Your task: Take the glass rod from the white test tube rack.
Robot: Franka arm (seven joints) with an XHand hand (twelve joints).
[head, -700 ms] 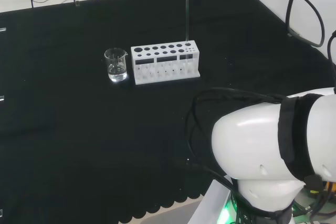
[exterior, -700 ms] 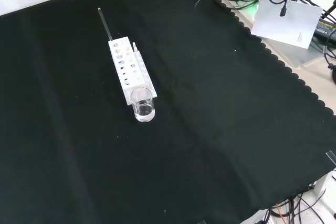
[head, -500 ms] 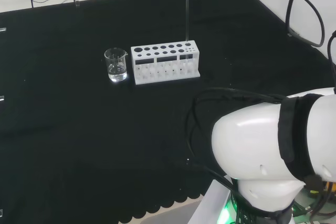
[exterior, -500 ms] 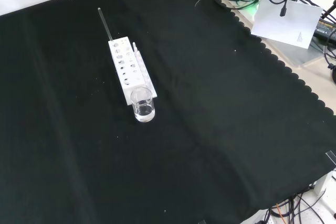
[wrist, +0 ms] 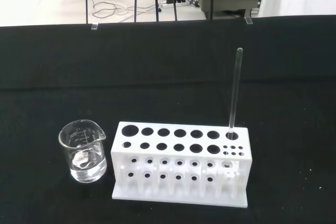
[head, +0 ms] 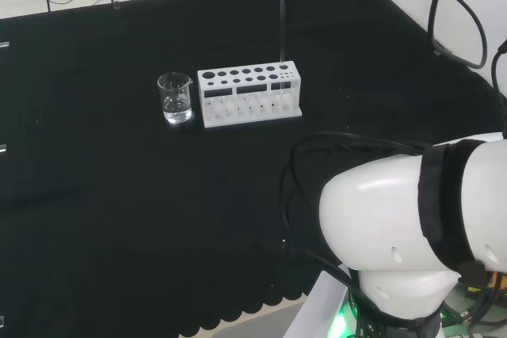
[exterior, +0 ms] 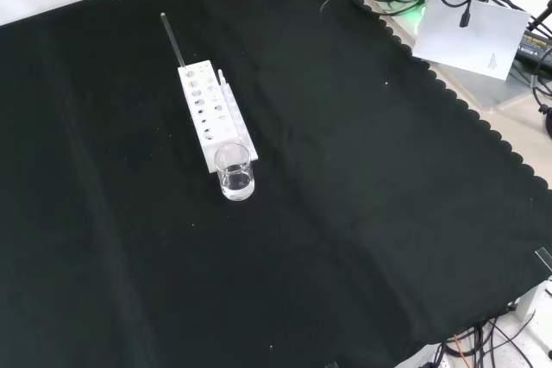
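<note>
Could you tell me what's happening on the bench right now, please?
Nothing is being handled yet. The glass rod stands upright in an end hole of the white test tube rack on the black cloth. A small glass beaker sits just off the rack's opposite end. In the head view, the arm's white links sit near the camera, well short of the rack, so the rod is untouched.

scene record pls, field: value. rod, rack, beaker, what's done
rod: glass rod upright in an end hole of the rack, at the end away from the beaker
rack: white test tube rack on the black cloth, other holes look empty
beaker: clear beaker beside the rack's other end, apparently a little clear liquid at the bottom
task state: rod not yet taken
</note>
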